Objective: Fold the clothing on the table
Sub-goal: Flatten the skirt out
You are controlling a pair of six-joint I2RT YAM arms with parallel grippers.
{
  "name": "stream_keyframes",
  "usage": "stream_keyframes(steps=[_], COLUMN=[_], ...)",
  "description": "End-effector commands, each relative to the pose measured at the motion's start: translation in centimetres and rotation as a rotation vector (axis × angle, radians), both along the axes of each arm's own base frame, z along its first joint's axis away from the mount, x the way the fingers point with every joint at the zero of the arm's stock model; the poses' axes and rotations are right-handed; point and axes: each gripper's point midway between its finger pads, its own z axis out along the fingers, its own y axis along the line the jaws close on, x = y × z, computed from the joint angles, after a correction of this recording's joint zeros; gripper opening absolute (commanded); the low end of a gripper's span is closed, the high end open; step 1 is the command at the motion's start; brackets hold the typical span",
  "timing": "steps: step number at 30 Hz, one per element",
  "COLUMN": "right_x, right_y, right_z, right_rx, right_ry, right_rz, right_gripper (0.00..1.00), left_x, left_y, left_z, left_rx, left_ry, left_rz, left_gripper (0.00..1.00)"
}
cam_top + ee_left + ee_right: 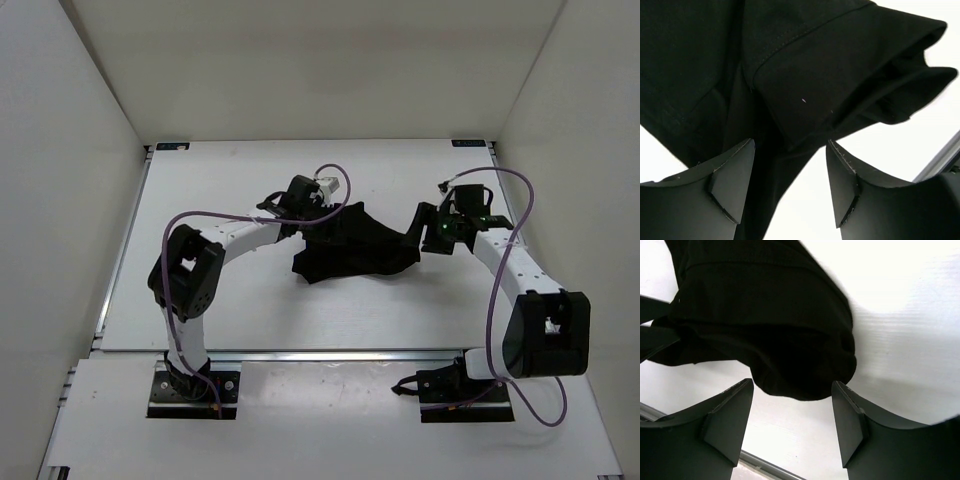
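The white table carries the black clothing, which lies crumpled in a bunched heap near the table's middle. The left wrist view shows a stitched hem and a folded, sleeve-like flap. The left gripper is at the heap's upper left edge with its 2 fingers spread apart, the cloth lying just beyond the tips and not pinched; the right gripper is at the heap's right end with its 2 fingers likewise spread, and a rounded fold of fabric rests on the table just ahead of them.
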Motion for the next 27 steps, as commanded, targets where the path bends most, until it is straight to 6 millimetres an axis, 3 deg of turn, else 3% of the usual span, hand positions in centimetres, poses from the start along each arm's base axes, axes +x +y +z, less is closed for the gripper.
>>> stream_keyframes(steps=[1,4,16,20,22,25,26,27], right_x=[0.0,0.1,1.2,2.1,2.5,3.5,4.0,4.0], right_y=[0.4,0.0,-2.1,-1.8,-1.5,-0.9,-1.1,-0.9], right_z=[0.6,-0.1,-3.0,-3.2,-3.6,-3.4,-3.5,-3.8], right_rx=[0.03,0.028,-0.019,0.006,0.001,0.023,0.013,0.021], right_ry=[-0.035,-0.021,0.031,0.037,0.039,0.025,0.018,0.031], right_rz=[-0.007,-0.023,-0.128,-0.131,-0.119,-0.112,-0.111,-0.108], right_gripper=[0.61,0.61,0.62,0.6,0.49,0.17,0.01,0.0], left_x=[1.1,1.6,4.4,5.0,5.5,6.2,6.1,6.3], left_y=[-1.1,-1.9,-3.8,-4.1,-4.2,-3.8,-4.3,-4.1], left_z=[1.5,0.6,1.2,1.1,1.6,2.2,2.8,2.9], left_rx=[-0.03,-0.031,-0.063,-0.068,-0.076,-0.083,-0.09,-0.086], left_ry=[-0.082,-0.08,-0.147,-0.15,-0.16,-0.171,-0.18,-0.186], left_rz=[-0.004,0.003,0.053,0.062,0.065,0.071,0.063,0.069], left_gripper=[0.68,0.64,0.37,0.16,0.02,0.0,0.0,0.0])
